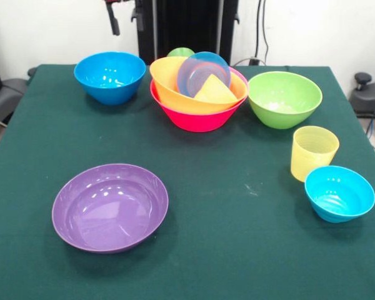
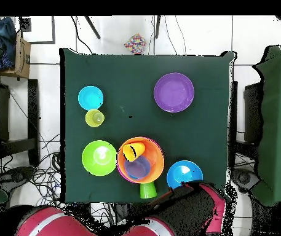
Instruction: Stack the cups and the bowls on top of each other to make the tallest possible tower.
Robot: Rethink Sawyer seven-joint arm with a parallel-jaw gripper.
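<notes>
Tower (image 1: 199, 100): barely begun, orange nested in pink.
Gripper (image 1: 114, 24): drawn back, open and empty.
Next: fetch purple bowl (image 1: 110, 207), near left.

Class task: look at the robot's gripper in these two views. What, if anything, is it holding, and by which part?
Nothing is held. The gripper hangs at the table's edge, clear of every bowl and cup.

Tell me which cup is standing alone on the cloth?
The ribbed pale yellow cup, upright between the green bowl and a small blue bowl.
</notes>
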